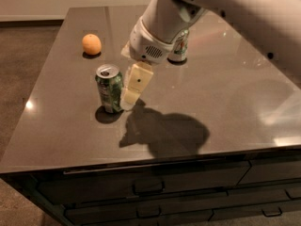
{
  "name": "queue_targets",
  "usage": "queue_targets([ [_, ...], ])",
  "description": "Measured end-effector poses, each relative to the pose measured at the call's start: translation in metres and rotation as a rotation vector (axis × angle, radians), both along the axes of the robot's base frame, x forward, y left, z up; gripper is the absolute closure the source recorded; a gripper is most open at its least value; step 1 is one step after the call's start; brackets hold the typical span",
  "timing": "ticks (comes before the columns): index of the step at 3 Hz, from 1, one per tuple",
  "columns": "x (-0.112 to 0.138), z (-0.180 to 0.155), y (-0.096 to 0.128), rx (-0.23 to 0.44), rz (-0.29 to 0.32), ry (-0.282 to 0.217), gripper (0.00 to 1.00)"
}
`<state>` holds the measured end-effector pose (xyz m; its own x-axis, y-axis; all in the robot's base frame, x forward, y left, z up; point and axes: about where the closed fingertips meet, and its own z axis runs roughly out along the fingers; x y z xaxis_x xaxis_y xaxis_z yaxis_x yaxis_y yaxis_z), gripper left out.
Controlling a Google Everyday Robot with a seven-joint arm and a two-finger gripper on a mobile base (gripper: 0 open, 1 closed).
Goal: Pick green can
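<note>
Two cans on that dark grey-brown countertop (221, 102), do you see them both?

Yes. The deep green soda can with pale label marks and a silver top (109, 89) stands upright, left of centre in the frame. The other one, a can with green and white print (179, 47), stands farther back, in the upper middle, and is mostly hidden behind the robot's white arm (162, 25).

And the cream-coloured gripper (128, 100), where is it?

Just beside the green can on its right side, its tip well above the countertop. It is touching the can or very nearly so; I cannot tell which. Whether the gripper is open or closed I cannot tell either.

Anything else up there?

A round orange fruit (91, 44) in the upper left, well apart from the green can. The arm throws a dark shadow (164, 133) on the countertop, below and to the right of the gripper. Along the bottom of the frame, under the countertop's front edge, run dark drawers with bar handles (148, 187).
</note>
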<state>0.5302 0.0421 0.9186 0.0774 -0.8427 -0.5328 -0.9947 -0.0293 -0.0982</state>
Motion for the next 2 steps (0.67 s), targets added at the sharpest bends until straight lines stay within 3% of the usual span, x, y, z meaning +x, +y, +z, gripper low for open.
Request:
queue_targets([
  [1,-0.003,-0.008,0.019,-0.008,0.031,0.013,0.0],
  [2,-0.004,-0.01,0.034,-0.008,0.048,0.029,0.16],
])
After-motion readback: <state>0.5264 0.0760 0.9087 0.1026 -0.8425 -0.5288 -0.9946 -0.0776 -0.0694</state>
